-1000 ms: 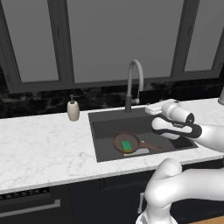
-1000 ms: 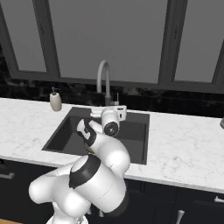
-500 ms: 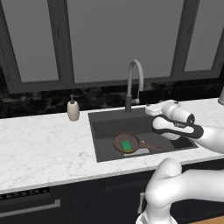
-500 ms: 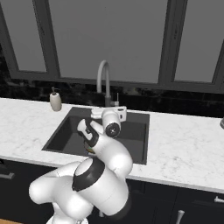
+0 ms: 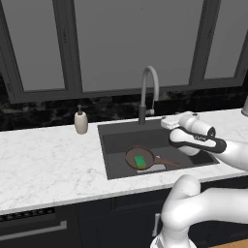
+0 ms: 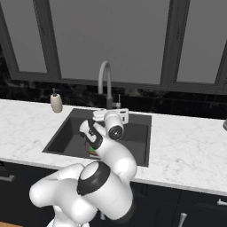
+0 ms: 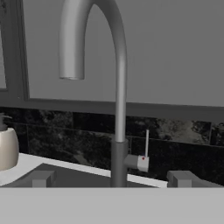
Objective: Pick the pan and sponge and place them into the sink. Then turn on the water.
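The dark-brown pan [image 5: 133, 156] lies on the floor of the dark-grey sink [image 5: 116, 138], its thin handle pointing right. On the pan rests the green sponge [image 5: 140, 161]. My gripper [image 5: 164, 122] hovers over the right part of the basin, a little above the counter and facing the gooseneck faucet [image 5: 147, 92]. In the hand view the faucet [image 7: 118, 109] stands straight ahead with its small lever [image 7: 146, 144] upright on its right side. The gripper [image 7: 113, 179] is open, its fingertips [image 7: 41, 178] wide apart with nothing between them. No water runs.
A beige soap dispenser [image 5: 81, 121] stands on the white marble counter [image 5: 48, 164] left of the sink. Behind the faucet are a dark backsplash and window panes. In the right base view my arm covers most of the sink [image 6: 66, 133].
The hand has barely shifted near the faucet. Pan and sponge lie still in the sink, and the jaws stay wide.
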